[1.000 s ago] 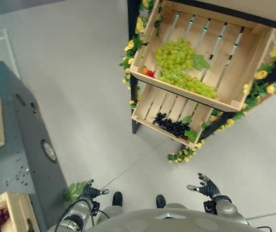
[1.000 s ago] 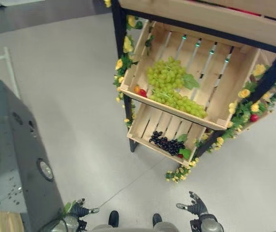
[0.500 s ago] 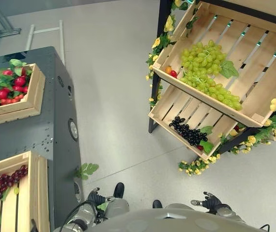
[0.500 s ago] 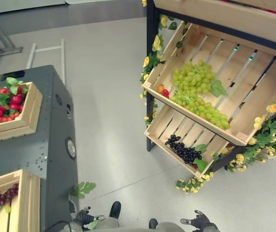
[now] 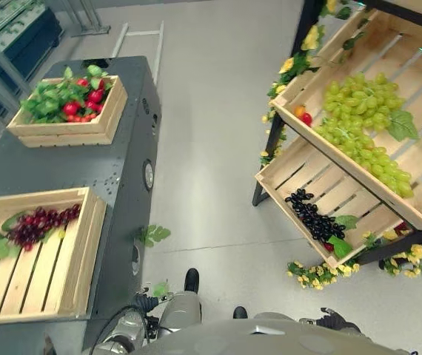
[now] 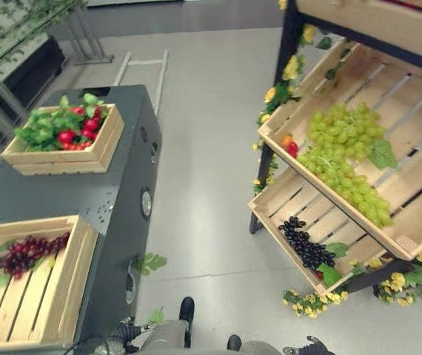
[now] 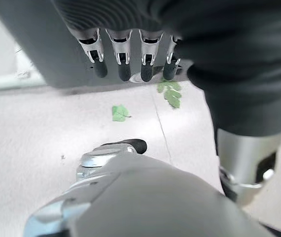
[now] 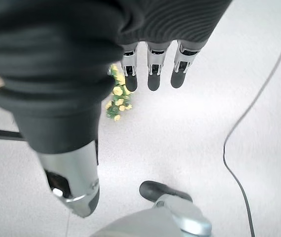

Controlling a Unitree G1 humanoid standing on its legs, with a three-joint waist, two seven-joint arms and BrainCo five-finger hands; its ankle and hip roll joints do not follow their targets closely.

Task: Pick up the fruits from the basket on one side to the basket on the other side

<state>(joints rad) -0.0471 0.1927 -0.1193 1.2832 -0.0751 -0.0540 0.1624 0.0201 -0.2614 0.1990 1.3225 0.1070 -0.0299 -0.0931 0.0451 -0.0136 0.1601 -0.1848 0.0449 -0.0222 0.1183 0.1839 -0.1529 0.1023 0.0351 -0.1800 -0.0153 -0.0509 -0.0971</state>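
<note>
Both hands hang low and empty, the left hand (image 7: 130, 59) and right hand (image 8: 153, 69) each with fingers straight and apart over the floor. The fruit sits well apart from them: green grapes (image 5: 363, 137) in the upper crate (image 5: 300, 92) on the right shelf, black grapes (image 5: 316, 220) in the crate below, red grapes (image 5: 37, 224) in the near crate (image 5: 85, 251) on the left bench (image 5: 122, 148). Grape bunches likely handle light, soft and floppy; cupping the thick middle should hold best.

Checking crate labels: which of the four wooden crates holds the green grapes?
The upper crate on the shelf rack, with green grapes. The crate below holds black grapes; the two on the grey cabinet hold red fruit.
</note>
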